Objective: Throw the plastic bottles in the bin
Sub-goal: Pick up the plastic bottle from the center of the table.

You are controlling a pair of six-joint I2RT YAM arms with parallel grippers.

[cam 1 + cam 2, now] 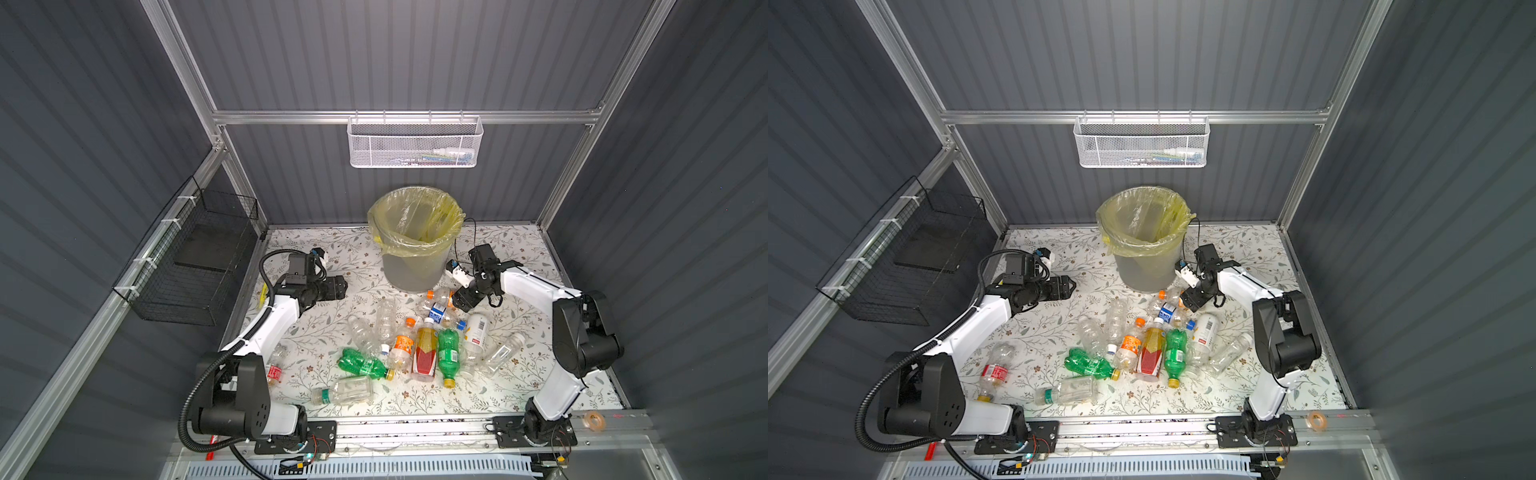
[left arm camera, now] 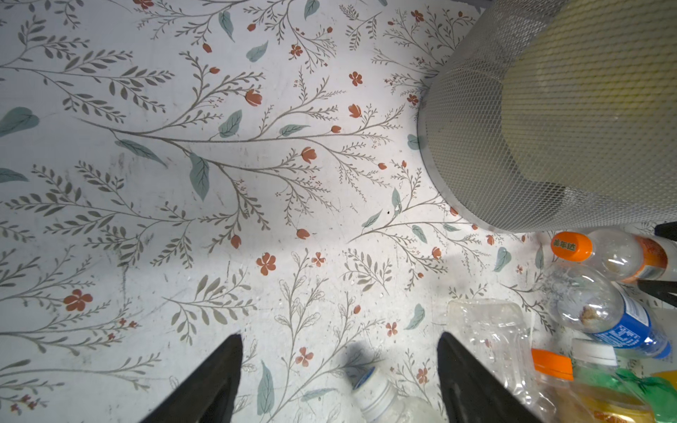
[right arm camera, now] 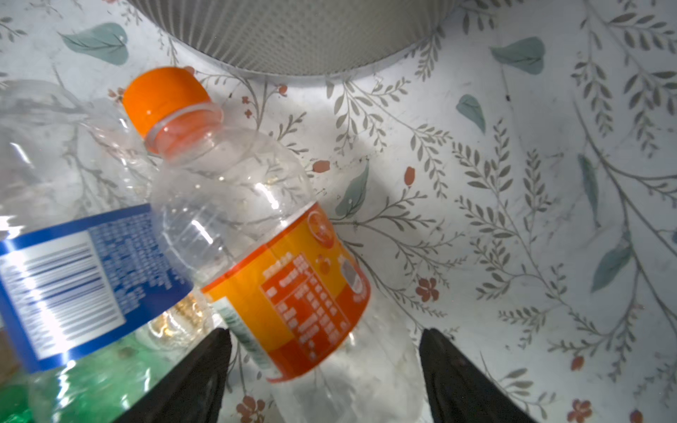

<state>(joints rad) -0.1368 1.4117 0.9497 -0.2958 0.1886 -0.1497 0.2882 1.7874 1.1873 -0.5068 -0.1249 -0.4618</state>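
right gripper (image 3: 324,335): jaws spread wide astride the orange-capped bottle (image 3: 256,219); contact unclear. Right of centre in both top views.
left gripper (image 2: 340,335): jaws wide, gripping nothing, above the floral table (image 2: 183,183). Left of centre in both top views.
orange-capped bottle: lying just below the bin (image 1: 409,270), against a blue-labelled bottle (image 1: 437,311).
plastic bottles (image 1: 424,353): strewn lying down, lower centre; a red-labelled bottle (image 1: 994,370) lies apart, lower left.
bin: upright, upper centre, yellowish liner.
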